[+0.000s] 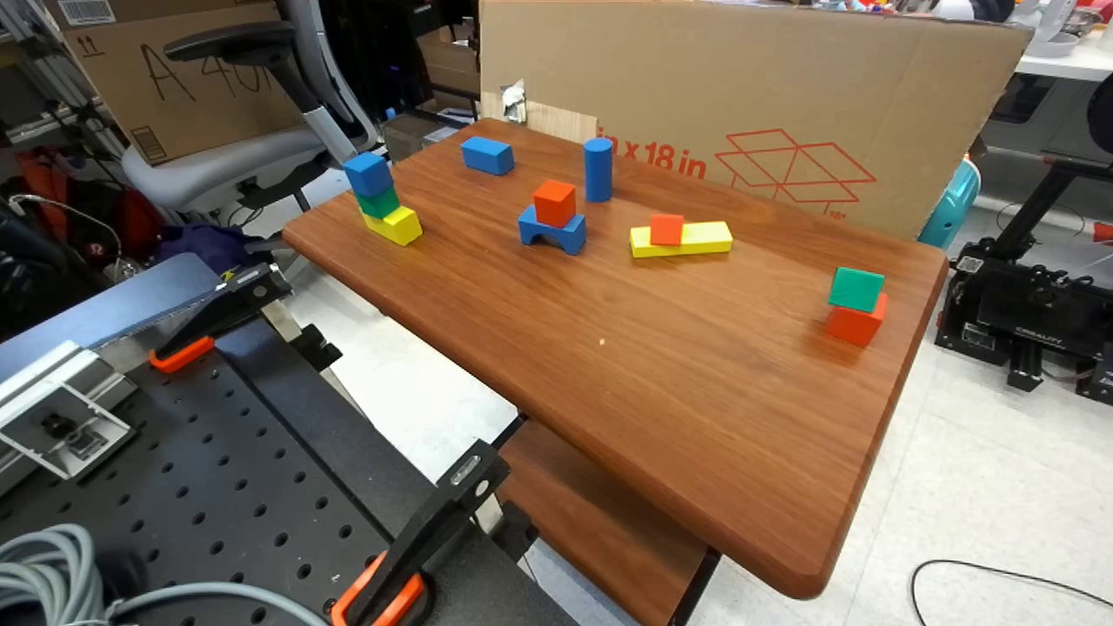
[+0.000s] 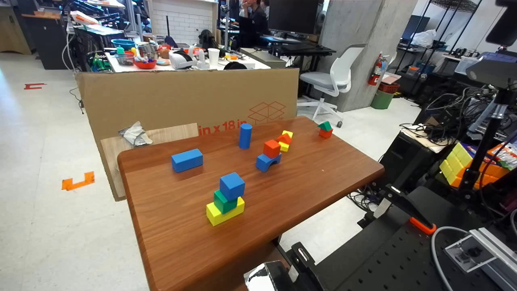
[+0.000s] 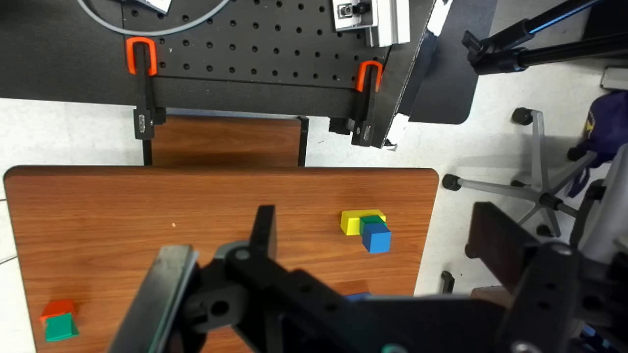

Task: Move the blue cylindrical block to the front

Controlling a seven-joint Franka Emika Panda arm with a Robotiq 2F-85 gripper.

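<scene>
The blue cylindrical block [image 1: 598,170] stands upright on the brown wooden table [image 1: 696,365], near the edge by the large cardboard sheet; it also shows upright in an exterior view [image 2: 245,136]. In the wrist view it does not show; my gripper's body covers the lower part of that picture. My gripper [image 3: 377,223] is open, its two fingers wide apart with nothing between them. It is above the table, apart from the blocks. The arm and gripper are out of view in both exterior views.
A blue-green-yellow stack [image 2: 230,198], a blue rectangular block [image 2: 187,160], a red cube on a blue arch [image 1: 554,222], a red block on a yellow bar [image 1: 683,238] and a green-on-red stack [image 1: 856,306] stand on the table. A cardboard sheet [image 1: 739,87] rises behind it.
</scene>
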